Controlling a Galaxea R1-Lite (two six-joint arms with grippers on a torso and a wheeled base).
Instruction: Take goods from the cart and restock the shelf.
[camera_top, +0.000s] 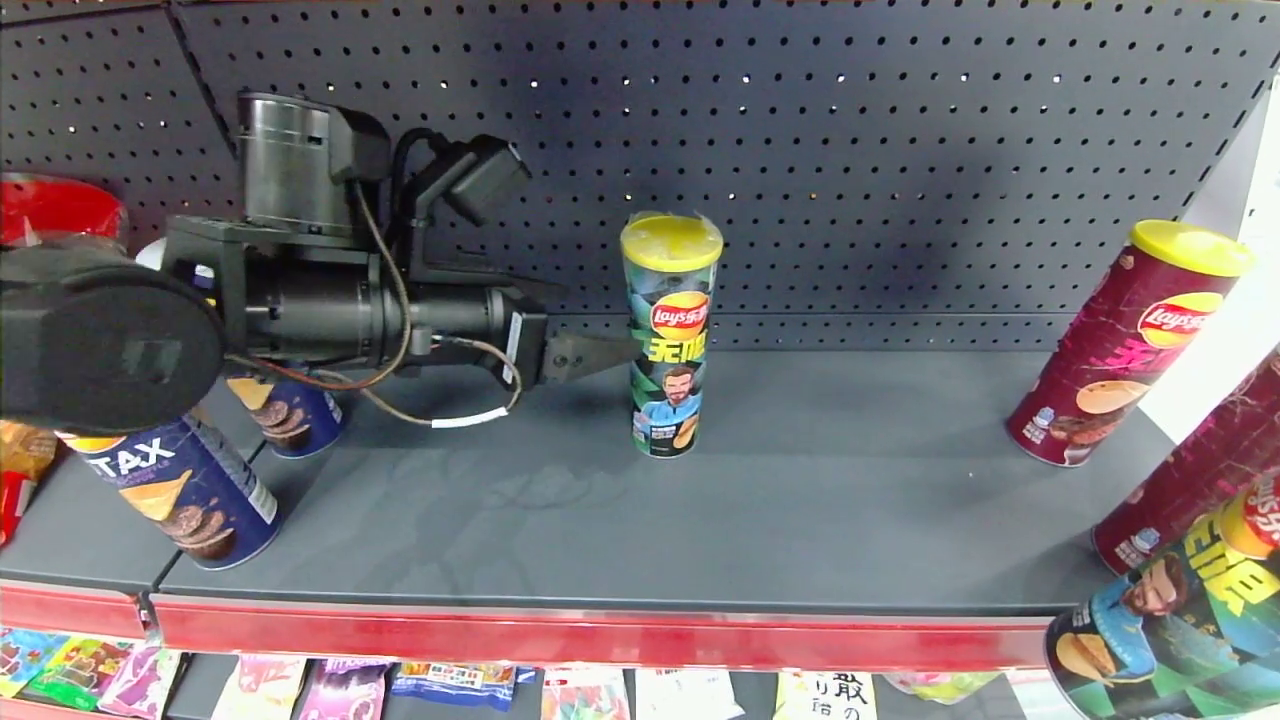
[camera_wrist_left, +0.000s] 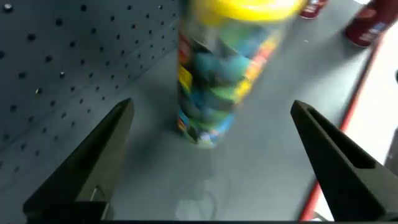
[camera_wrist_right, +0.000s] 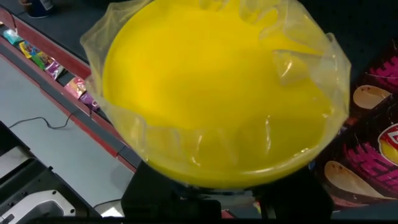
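Nearest, lower right corner of head view: green chip can (camera_top: 1170, 630), cut off by the frame edge. In the right wrist view its yellow lid (camera_wrist_right: 211, 87) under loose clear film hides the body of the can. The right gripper (camera_wrist_right: 217, 202) is a dark mass beneath the lid; it appears to grip the can.

Red front rail (camera_top: 600, 635), with snack packets (camera_top: 340, 690) on the tier below, tops hidden.

Shelf deck (camera_top: 850, 500), left end: blue chip can (camera_top: 190, 490), top covered by the arm's dark joint. A second blue can (camera_top: 295, 415) lies behind it, mostly hidden. Right end: dark red can (camera_top: 1200, 470), clipped by the frame.

Farther back at right: maroon can (camera_top: 1120, 350), yellow-lidded, in full view.

Mid-deck: left gripper (camera_top: 605, 355), reaching in level from the left, claw spread wide. A green can with yellow lid (camera_top: 668, 340) stands upright just ahead of the tips, in line with the gap. The wrist view shows bare deck between it and each finger (camera_wrist_left: 93, 155); it is blurred there.

Behind: pegboard back wall (camera_top: 900, 150).
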